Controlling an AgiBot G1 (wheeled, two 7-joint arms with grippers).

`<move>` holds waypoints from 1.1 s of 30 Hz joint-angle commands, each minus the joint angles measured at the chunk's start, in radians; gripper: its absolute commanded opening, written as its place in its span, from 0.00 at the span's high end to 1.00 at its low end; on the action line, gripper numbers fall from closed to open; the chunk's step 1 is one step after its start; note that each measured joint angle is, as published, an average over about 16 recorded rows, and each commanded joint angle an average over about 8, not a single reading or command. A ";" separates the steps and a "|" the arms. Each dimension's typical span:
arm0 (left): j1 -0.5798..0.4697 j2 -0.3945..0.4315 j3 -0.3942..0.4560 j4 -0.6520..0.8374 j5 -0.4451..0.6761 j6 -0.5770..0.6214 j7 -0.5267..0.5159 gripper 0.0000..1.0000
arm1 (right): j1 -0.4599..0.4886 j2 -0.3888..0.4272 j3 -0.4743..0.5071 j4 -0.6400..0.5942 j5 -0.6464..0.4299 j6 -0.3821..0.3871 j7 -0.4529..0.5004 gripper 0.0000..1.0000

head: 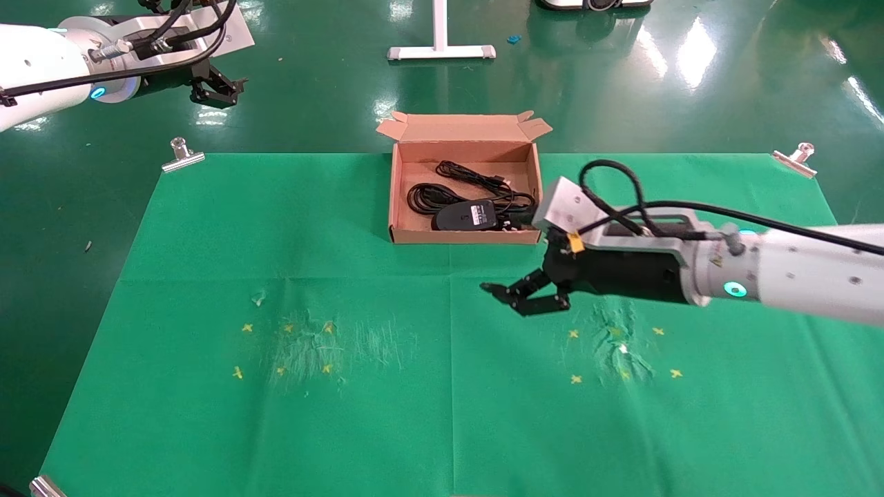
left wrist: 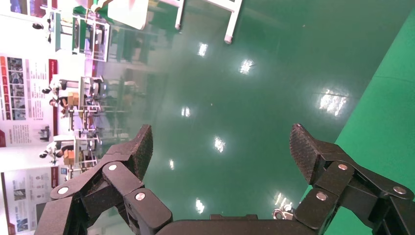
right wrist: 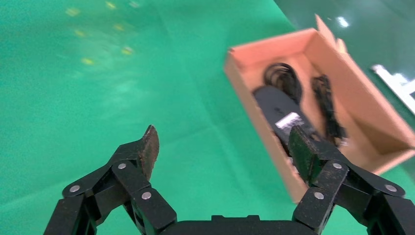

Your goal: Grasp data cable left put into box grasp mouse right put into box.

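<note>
a: 2 things lie inside the shallow rectangular brown cardboard box (head: pixel 396 200), both black. do you see which is which?

b: yes. the small black oval wired mouse (head: pixel 467 216) lies near the box's front wall, white label facing up. the thicker black coiled data cable (head: pixel 431 195) sits just behind and beside it, and a thinner bundled wire runs toward the box's back wall. cords and mouse touch and overlap, so i cannot tell exactly where 1 cord ends.

a: and the box itself?

b: it rests at the far middle edge of the green cloth-covered table (head: pixel 276 414), flaps open along its back side.

a: where is the right gripper (head: pixel 523 295)?

b: it hangs over the cloth, in front of the box and off its right front corner. its jaws are spread wide with nothing between them. in the right wrist view the right gripper (right wrist: pixel 222 147) points toward the box, with the mouse's label visible past 1 fingertip (right wrist: pixel 298 147).

a: the left one?

b: the left gripper (head: pixel 219 88) is parked well away from the box, out past the table's far left corner above the glossy green floor (head: pixel 331 69). the left wrist view shows its jaws apart too, holding nothing.

a: anything else near the box?

b: 1 white stand base (head: pixel 440 51) sits on the floor behind it. silver clips (head: pixel 182 154) pin the cloth's far corners.
</note>
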 commanded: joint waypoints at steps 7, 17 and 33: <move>0.000 0.000 0.000 0.000 0.000 0.000 0.000 0.00 | -0.051 0.072 0.048 0.020 0.192 -0.084 -0.036 0.00; 0.029 -0.017 -0.029 -0.024 -0.047 0.037 0.003 0.00 | -0.116 0.161 0.108 0.044 0.432 -0.190 -0.082 0.00; 0.231 -0.137 -0.236 -0.198 -0.383 0.302 0.028 0.00 | -0.213 0.298 0.199 0.082 0.797 -0.351 -0.152 0.00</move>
